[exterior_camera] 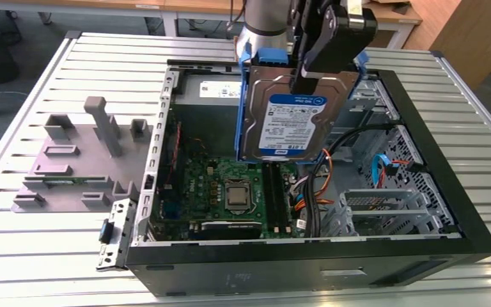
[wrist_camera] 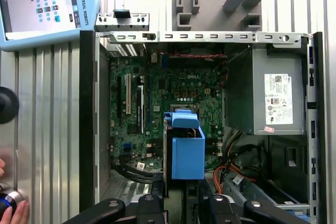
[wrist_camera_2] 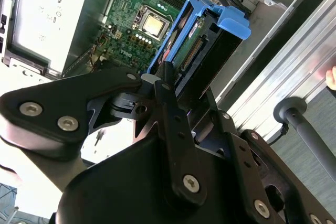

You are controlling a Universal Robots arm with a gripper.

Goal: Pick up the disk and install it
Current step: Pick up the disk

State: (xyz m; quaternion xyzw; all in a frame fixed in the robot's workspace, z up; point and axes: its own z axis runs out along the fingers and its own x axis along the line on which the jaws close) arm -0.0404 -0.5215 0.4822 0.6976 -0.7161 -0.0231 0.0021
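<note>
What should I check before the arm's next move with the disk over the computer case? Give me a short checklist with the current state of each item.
1. Grip: the gripper is shut on the upper end of the disk: ok.
2. Disk pose: it hangs upright over the motherboard of the open case: ok.
3. Gap under the disk's lower edge: cannot tell.
4. Metal cage beside the motherboard looks empty: ok.
5. Cables run between the disk and the cage and might snag: not ok.
6. A person's hand lies outside the case in the first wrist view: ok.
</note>
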